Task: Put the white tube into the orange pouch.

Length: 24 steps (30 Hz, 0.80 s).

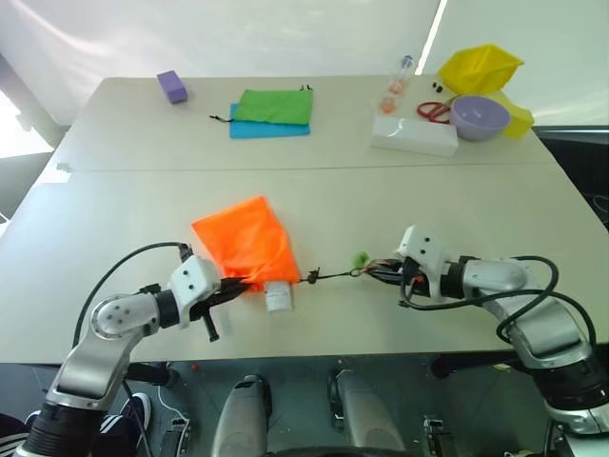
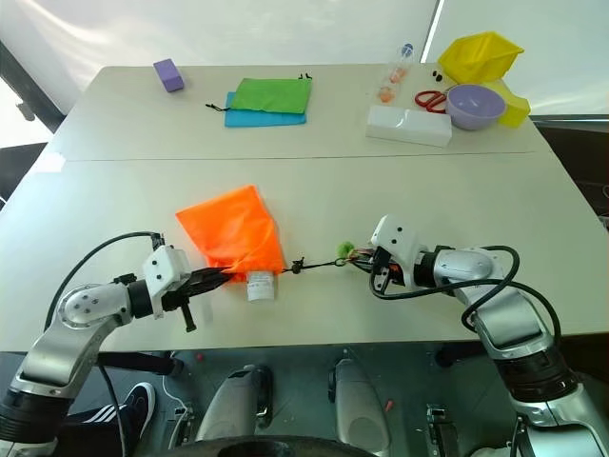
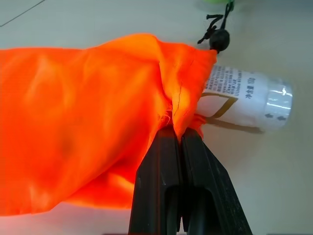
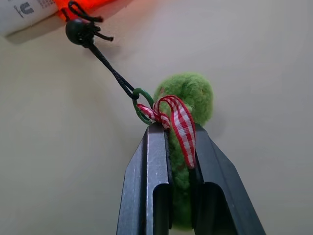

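The orange pouch [image 1: 245, 243] lies flat on the near table, its mouth gathered toward me. The white tube [image 1: 278, 296] pokes cap-end out of that mouth; the rest is inside the fabric [image 3: 78, 122]. My left gripper [image 1: 238, 285] is shut on the orange cloth at the mouth [image 3: 178, 122], beside the tube [image 3: 244, 100]. A black cord [image 1: 328, 275] runs taut from the mouth to a green fuzzy toggle [image 4: 188, 98] with a red checked ribbon. My right gripper [image 1: 376, 271] is shut on that toggle.
On the far table lie a green pouch [image 1: 276, 105] over a blue one [image 1: 257, 129], a purple block [image 1: 172, 86], a white box [image 1: 414, 135], a clear bottle [image 1: 398, 84], red scissors [image 1: 435, 110], a lilac bowl [image 1: 480, 116] and a yellow bin [image 1: 481, 67].
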Each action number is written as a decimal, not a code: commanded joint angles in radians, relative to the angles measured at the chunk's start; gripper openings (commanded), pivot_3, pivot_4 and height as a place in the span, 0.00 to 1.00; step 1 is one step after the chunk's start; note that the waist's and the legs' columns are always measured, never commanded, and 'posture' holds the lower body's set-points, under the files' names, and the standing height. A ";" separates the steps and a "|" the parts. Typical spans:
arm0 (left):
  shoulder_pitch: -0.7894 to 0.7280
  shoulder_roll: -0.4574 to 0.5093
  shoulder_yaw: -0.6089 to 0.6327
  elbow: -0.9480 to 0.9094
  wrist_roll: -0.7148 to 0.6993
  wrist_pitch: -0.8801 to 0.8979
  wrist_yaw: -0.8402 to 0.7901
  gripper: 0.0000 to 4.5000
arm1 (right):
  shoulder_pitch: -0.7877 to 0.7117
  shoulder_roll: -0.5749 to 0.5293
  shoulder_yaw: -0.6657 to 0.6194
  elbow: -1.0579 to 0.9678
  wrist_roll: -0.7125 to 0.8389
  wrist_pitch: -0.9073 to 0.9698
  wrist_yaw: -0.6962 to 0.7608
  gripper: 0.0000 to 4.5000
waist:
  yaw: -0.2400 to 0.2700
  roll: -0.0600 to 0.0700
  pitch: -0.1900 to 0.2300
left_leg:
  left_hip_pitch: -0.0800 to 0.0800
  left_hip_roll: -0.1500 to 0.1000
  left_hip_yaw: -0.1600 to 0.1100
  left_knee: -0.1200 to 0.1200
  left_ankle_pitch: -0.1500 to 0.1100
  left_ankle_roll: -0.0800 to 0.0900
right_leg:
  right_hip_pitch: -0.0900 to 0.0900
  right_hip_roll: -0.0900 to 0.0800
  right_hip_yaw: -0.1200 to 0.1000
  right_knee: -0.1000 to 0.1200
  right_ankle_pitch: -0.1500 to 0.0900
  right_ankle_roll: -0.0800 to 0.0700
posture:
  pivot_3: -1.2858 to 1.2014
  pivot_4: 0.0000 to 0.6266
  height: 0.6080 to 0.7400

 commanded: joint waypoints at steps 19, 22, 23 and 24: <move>-0.084 -0.053 -0.009 -0.031 -0.068 0.058 0.016 0.00 | 0.035 0.164 0.050 -0.232 0.243 0.005 0.021 0.61 | 0.001 0.000 0.000 | 0.001 0.000 -0.001 0.000 0.000 0.000 | 0.001 0.001 0.000 0.001 0.000 0.000 | 0.52 0.24 1.00; -0.088 -0.053 -0.022 -0.009 -0.050 0.037 0.008 0.00 | 0.020 0.193 0.108 -0.201 0.228 -0.026 0.048 0.49 | -0.003 0.000 0.000 | 0.001 0.000 -0.001 0.001 0.000 0.000 | 0.001 0.001 0.000 0.002 0.000 0.000 | 0.52 0.24 1.00; -0.090 -0.055 -0.025 -0.004 -0.048 0.035 0.008 0.00 | 0.014 0.204 0.120 -0.190 0.227 -0.026 0.048 0.43 | -0.003 0.000 0.000 | 0.001 0.000 -0.001 0.001 0.000 0.000 | 0.001 0.001 0.000 0.002 0.000 0.000 | 0.52 0.24 1.00; -0.100 -0.060 -0.033 0.000 -0.044 0.037 0.011 0.00 | 0.000 0.216 0.146 -0.164 0.226 -0.024 0.063 0.32 | -0.002 0.000 0.000 | 0.001 0.000 -0.001 0.002 0.000 0.000 | 0.001 0.001 0.000 0.002 0.000 0.000 | 0.52 0.24 1.00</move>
